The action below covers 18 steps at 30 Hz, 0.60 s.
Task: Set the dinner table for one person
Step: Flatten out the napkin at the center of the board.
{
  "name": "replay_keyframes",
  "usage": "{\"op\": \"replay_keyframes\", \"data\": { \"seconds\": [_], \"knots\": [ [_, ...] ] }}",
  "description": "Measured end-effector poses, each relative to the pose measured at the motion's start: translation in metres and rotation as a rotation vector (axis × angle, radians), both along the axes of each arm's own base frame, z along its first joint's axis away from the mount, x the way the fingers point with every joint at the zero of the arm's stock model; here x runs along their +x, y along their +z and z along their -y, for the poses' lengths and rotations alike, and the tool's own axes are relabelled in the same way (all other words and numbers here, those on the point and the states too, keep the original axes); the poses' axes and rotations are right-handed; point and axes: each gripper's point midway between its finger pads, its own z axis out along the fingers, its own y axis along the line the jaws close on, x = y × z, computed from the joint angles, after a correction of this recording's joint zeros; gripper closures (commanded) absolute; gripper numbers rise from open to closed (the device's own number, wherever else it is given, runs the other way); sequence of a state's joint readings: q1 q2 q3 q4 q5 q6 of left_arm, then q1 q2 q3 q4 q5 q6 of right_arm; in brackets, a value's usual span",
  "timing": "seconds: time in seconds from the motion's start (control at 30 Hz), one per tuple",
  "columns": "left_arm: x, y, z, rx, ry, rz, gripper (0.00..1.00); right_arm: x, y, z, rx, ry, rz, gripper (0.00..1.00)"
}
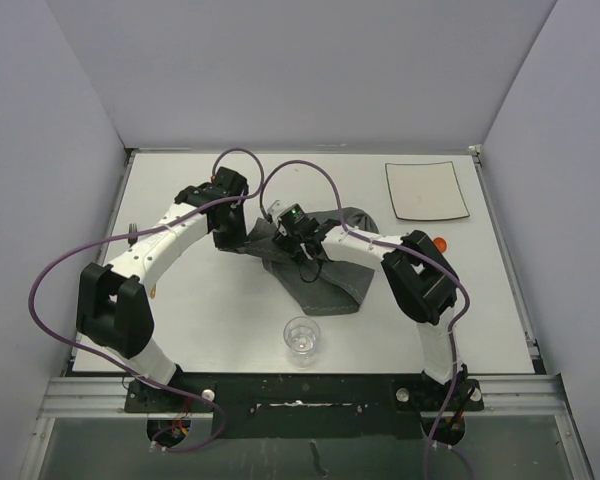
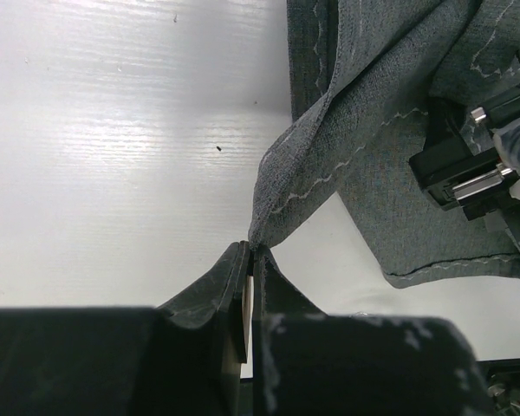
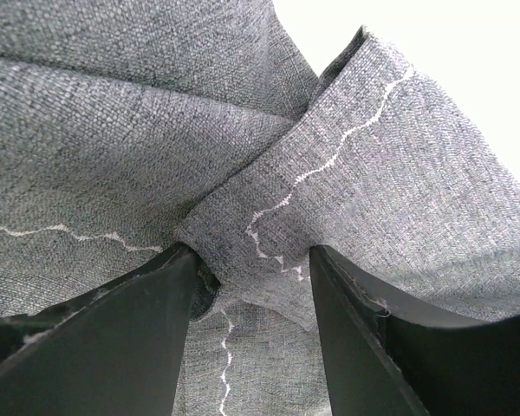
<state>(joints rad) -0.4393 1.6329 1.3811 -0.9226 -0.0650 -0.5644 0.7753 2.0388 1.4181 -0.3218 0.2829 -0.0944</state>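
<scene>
The white dinner table (image 1: 230, 310) carries a dark grey stitched placemat (image 1: 325, 282), crumpled and folded near its middle. My left gripper (image 1: 232, 238) is at the mat's left side. In the left wrist view it (image 2: 253, 247) is shut on a corner of the placemat (image 2: 364, 113), which rises in a taut fold off the table. My right gripper (image 1: 298, 240) hangs over the mat's upper middle. In the right wrist view its jaws (image 3: 251, 253) stand open, straddling a thick fold of the placemat (image 3: 329, 156) that touches both fingers.
A square white plate (image 1: 427, 190) lies at the back right. A clear glass (image 1: 302, 338) stands near the front edge, below the mat. A small orange object (image 1: 441, 243) shows behind the right arm. A fork (image 1: 133, 232) lies at the left edge.
</scene>
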Motion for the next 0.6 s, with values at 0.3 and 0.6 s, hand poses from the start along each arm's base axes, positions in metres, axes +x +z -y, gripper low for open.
{"op": "replay_keyframes", "data": {
  "seconds": [0.3,0.6],
  "knots": [
    [0.0003,0.0001,-0.0001,-0.003,0.001,-0.001,1.00,0.0036,-0.0014,-0.0065,0.005,0.002,0.006,0.49],
    [-0.0001,0.0002,0.0018,-0.011,0.001,-0.002,1.00,0.0045,0.0004,-0.0052,-0.007,-0.015,0.024,0.88]
  ]
}}
